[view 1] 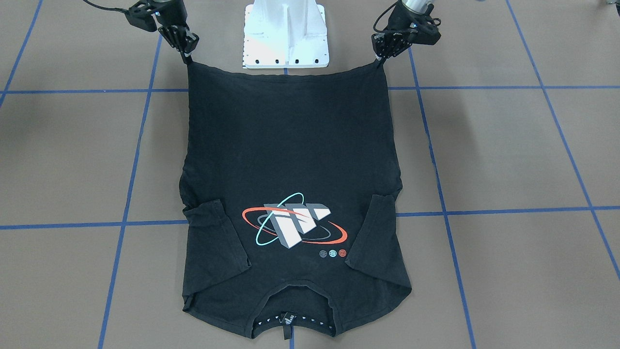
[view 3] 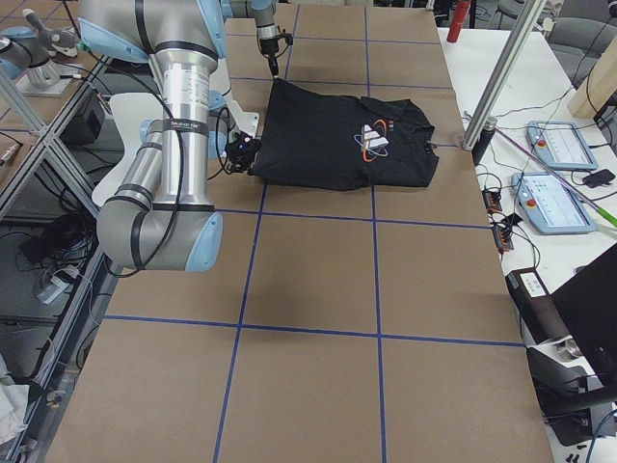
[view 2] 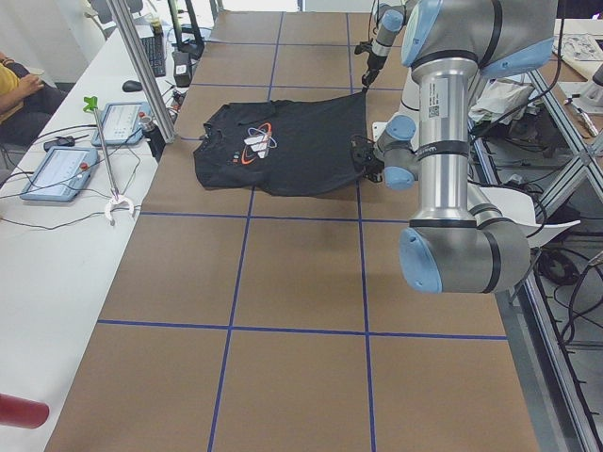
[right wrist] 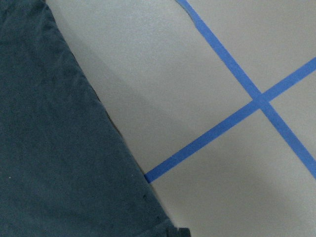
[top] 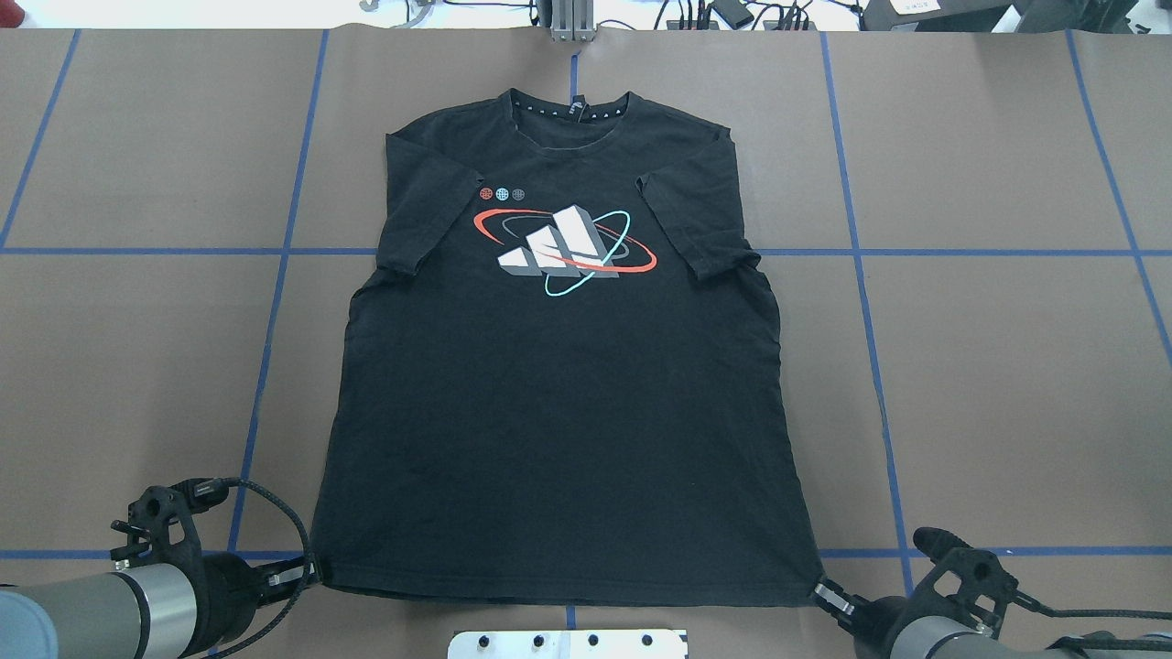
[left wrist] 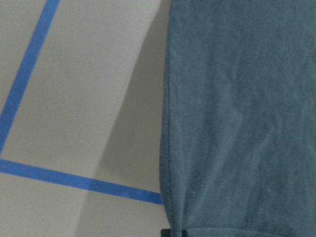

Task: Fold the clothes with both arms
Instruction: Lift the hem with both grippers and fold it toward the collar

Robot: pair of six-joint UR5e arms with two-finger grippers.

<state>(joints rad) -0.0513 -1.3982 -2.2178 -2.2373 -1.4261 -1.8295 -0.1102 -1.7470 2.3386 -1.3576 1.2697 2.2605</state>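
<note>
Brown counter with blue tape grid, black shirt flat at centre, logo up, collar far from robot, left end effector clamped on one hem corner, right end effector clamped on the other

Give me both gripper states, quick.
Left gripper: closed, pinching a hem corner of the T-shirt.
Right gripper: closed, pinching the other hem corner.

A brown tabletop is crossed by blue tape lines; a white desk is seen at left in the exterior left view.
</note>
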